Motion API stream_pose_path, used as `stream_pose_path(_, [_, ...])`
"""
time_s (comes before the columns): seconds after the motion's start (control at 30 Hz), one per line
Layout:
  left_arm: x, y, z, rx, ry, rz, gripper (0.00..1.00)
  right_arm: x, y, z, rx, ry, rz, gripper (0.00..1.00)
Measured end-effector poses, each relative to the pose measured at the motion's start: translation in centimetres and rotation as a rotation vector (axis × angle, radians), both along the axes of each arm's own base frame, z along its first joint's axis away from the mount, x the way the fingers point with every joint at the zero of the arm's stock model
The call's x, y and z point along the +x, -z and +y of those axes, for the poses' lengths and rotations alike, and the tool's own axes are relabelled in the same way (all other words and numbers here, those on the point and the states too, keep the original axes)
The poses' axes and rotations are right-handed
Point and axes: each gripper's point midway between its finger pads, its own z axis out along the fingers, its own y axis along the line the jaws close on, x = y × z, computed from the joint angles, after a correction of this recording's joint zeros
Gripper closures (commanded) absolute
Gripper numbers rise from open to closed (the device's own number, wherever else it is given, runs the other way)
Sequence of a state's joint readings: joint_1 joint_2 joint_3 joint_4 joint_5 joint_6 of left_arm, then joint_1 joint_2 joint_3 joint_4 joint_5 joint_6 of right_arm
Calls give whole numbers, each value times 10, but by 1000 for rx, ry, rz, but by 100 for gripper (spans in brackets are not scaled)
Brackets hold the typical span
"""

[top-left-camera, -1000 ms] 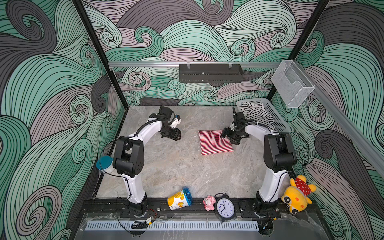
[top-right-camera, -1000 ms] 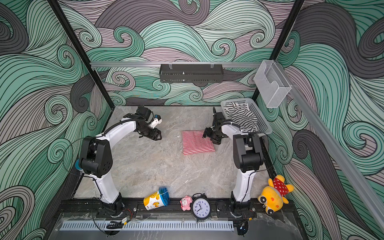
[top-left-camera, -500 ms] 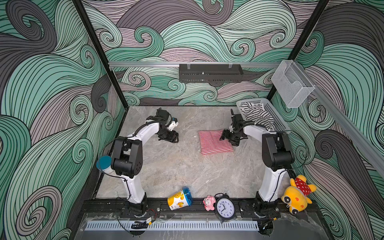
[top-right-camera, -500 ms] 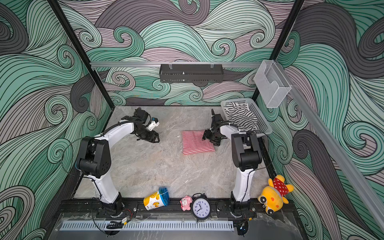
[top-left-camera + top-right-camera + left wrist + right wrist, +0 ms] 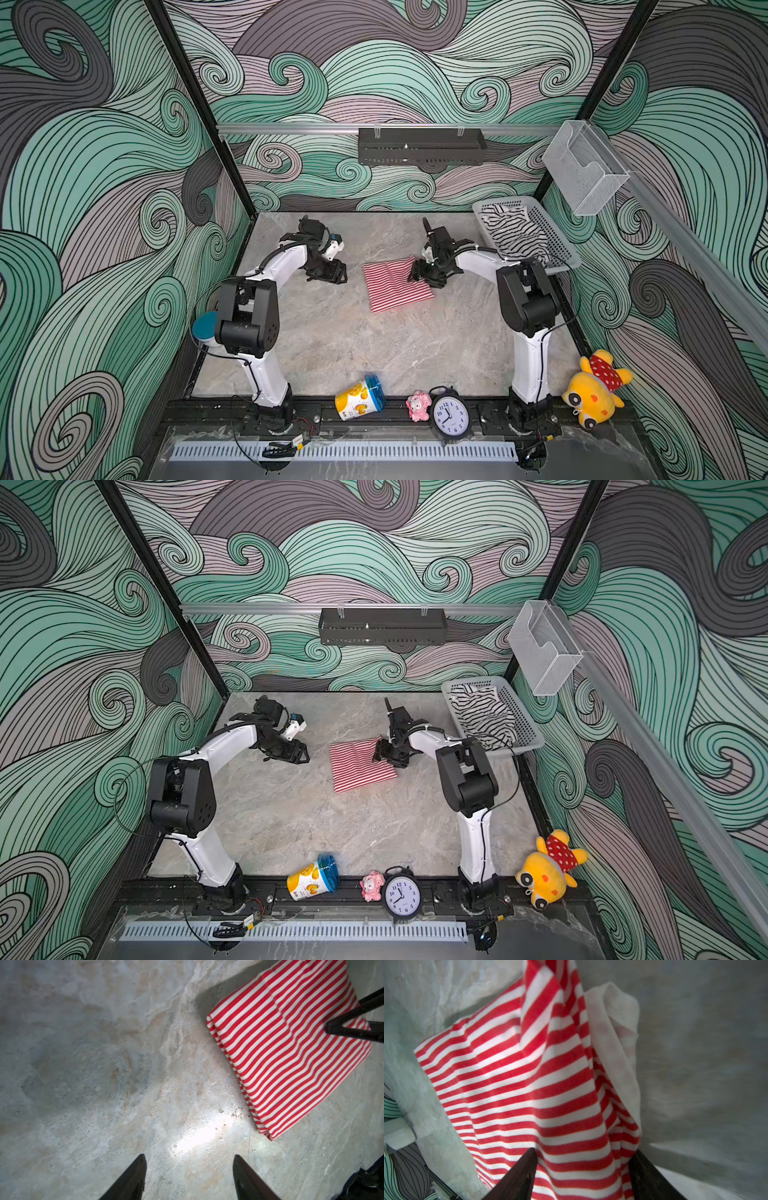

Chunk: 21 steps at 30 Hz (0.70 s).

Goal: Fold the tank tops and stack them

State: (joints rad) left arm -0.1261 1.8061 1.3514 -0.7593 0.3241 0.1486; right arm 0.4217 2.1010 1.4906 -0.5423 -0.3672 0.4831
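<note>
The red-and-white striped tank top (image 5: 395,286) (image 5: 359,766) lies folded on the grey table, near the middle. My right gripper (image 5: 419,276) (image 5: 584,1151) is at its far right edge. The jaws are partly shut, with a bunch of striped cloth (image 5: 529,1084) and cream trim between the fingers. My left gripper (image 5: 336,274) (image 5: 188,1159) hangs open over bare table, a short way left of the top (image 5: 291,1049), holding nothing. The black-and-white tank top (image 5: 513,237) (image 5: 484,719) lies crumpled in the grey basket (image 5: 557,245) at the back right.
Along the front edge lie a tipped yellow can (image 5: 359,397), a small pink toy (image 5: 417,405) and a black alarm clock (image 5: 451,415). A yellow plush (image 5: 594,395) sits at the front right. A black shelf (image 5: 422,145) and a clear bin (image 5: 584,166) hang on the walls.
My left gripper has drawn back a little to the left, away from the red top. The right gripper has stayed at the top's edge, its jaws narrowing around the cloth.
</note>
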Motion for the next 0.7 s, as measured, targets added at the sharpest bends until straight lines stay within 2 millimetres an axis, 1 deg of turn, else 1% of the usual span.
stream_pose_path(0.13, [-2, 5, 26, 3, -66, 16, 32, -5, -2, 47, 38, -36, -4, 30])
stream_pose_path(0.23, [-2, 7, 49, 2, -126, 23, 32, -10, -2, 82, 80, -39, -4, 30])
stream_pose_path(0.4, [-12, 11, 93, -11, -234, 42, 32, -18, -4, 139, 178, -22, -6, 31])
stream_pose_path(0.5, [-18, 9, 118, -23, -297, 43, 32, -22, -6, 174, 245, -15, -2, 31])
stream_pose_path(0.57, [-22, 7, 134, -23, -333, 36, 32, -22, -7, 200, 292, -18, -4, 31])
stream_pose_path(0.7, [-32, -1, 155, -19, -383, 17, 32, -24, -11, 252, 377, -42, -2, 31])
